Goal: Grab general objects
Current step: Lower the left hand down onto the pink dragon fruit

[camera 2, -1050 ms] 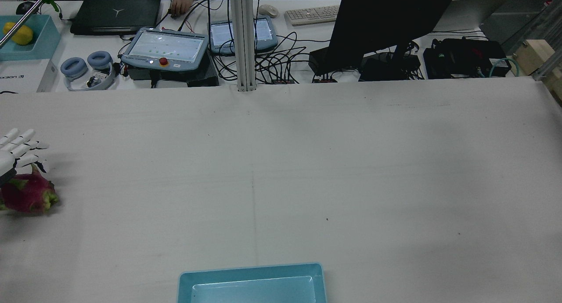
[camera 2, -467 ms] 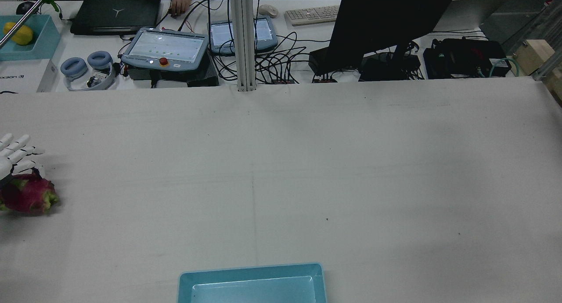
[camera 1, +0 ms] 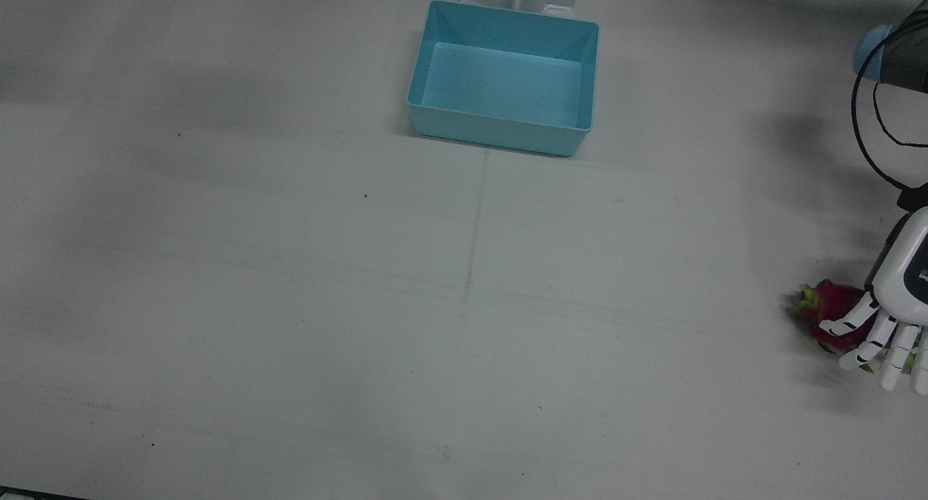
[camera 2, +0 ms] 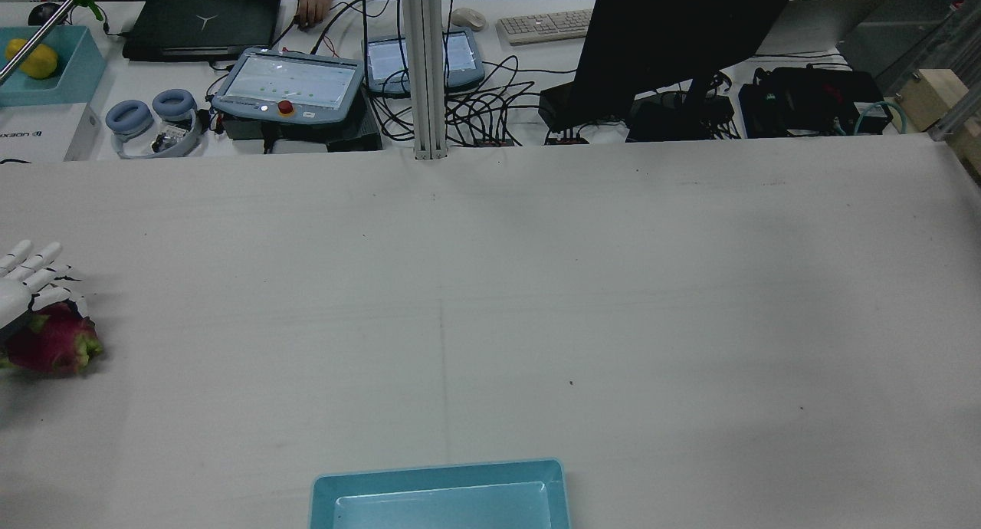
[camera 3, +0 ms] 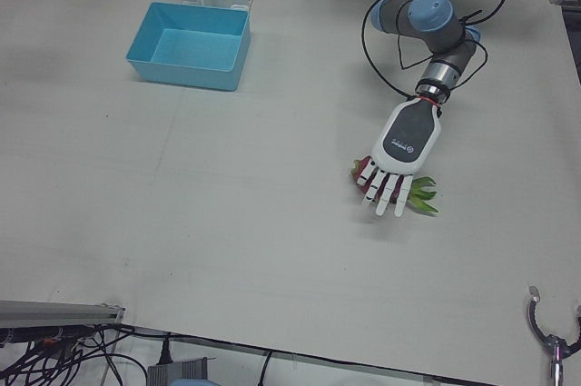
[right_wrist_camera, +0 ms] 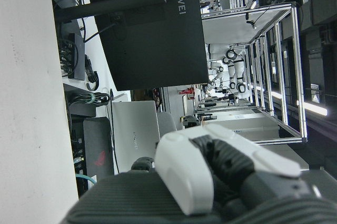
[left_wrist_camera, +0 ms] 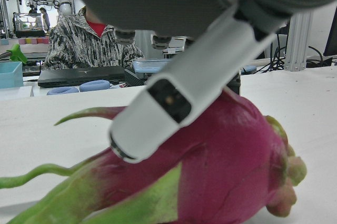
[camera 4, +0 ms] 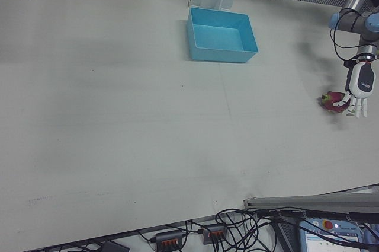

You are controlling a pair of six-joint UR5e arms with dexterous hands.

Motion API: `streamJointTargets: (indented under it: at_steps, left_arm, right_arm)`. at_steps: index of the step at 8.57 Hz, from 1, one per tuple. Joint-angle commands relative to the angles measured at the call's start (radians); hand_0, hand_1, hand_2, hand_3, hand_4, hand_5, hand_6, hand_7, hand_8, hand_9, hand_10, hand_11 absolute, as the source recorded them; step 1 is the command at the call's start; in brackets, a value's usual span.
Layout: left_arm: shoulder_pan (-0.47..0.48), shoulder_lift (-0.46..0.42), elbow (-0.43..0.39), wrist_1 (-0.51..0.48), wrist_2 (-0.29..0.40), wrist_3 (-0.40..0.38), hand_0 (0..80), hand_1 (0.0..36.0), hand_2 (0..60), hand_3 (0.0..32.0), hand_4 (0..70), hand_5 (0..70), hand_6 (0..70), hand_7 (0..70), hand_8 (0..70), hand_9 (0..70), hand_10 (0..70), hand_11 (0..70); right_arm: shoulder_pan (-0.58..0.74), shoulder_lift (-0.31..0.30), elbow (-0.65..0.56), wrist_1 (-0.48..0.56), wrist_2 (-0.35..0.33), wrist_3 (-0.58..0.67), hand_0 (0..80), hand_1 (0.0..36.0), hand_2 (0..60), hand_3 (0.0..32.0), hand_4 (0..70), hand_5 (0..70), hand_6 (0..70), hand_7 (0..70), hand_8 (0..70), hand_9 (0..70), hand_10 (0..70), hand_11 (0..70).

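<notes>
The left robot hand [camera 3: 392, 168] is down at the pink dragon fruit [camera 2: 52, 346], its fingers [left_wrist_camera: 158, 108] partly closed over it. The fruit lies on the white tabletop [camera 1: 290, 282] at the far left edge, well apart from the blue bin [camera 1: 505, 76]. The right robot hand [right_wrist_camera: 221, 166] shows only in its own view, fingers open; it holds nothing.

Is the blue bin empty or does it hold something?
Empty. The front view looks straight into the bin and shows only its bare blue floor; the dragon fruit lies on the table, under the left hand.
</notes>
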Motion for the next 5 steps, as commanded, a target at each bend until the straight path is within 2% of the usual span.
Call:
streamJointTargets:
  at_steps: [1,2,3,4,5]
  left_arm:
    - [0.013,-0.007,0.015,-0.001,-0.004,0.017,80.0,36.0,60.0,8.6,0.0,45.3,0.0,32.5,0.0,5.1,0.0,0.0]
    - [0.013,-0.009,0.018,-0.002,-0.004,0.018,80.0,36.0,60.0,8.6,0.0,44.8,0.0,32.7,0.0,5.1,0.0,0.0]
    - [0.013,-0.010,0.031,-0.008,-0.004,0.017,80.0,36.0,60.0,7.8,0.0,49.2,0.0,34.0,0.0,5.4,0.0,0.0]
    - [0.013,-0.010,0.035,-0.010,-0.004,0.018,80.0,36.0,60.0,7.8,0.0,49.2,0.0,34.1,0.0,5.4,0.0,0.0]
    - [0.014,-0.010,0.035,-0.011,-0.004,0.024,80.0,36.0,60.0,7.0,0.0,54.4,0.0,35.7,0.0,5.7,0.0,0.0]
  right_arm:
    - [0.000,0.000,0.000,0.000,0.000,0.000,0.0,0.0,0.0,0.0,0.0,0.0,0.0,0.0,0.0,0.0,0.0,0.0]
    - [0.000,0.000,0.000,0.000,0.000,0.000,0.0,0.0,0.0,0.0,0.0,0.0,0.0,0.0,0.0,0.0,0.0,0.0]
    - [0.000,0.000,0.000,0.000,0.000,0.000,0.0,0.0,0.0,0.0,0.0,0.0,0.0,0.0,0.0,0.0,0.0,0.0]
    - [0.000,0.000,0.000,0.000,0.000,0.000,0.0,0.0,0.0,0.0,0.0,0.0,0.0,0.0,0.0,0.0,0.0,0.0]
    - [0.000,0.000,0.000,0.000,0.000,0.000,0.0,0.0,0.0,0.0,0.0,0.0,0.0,0.0,0.0,0.0,0.0,0.0]
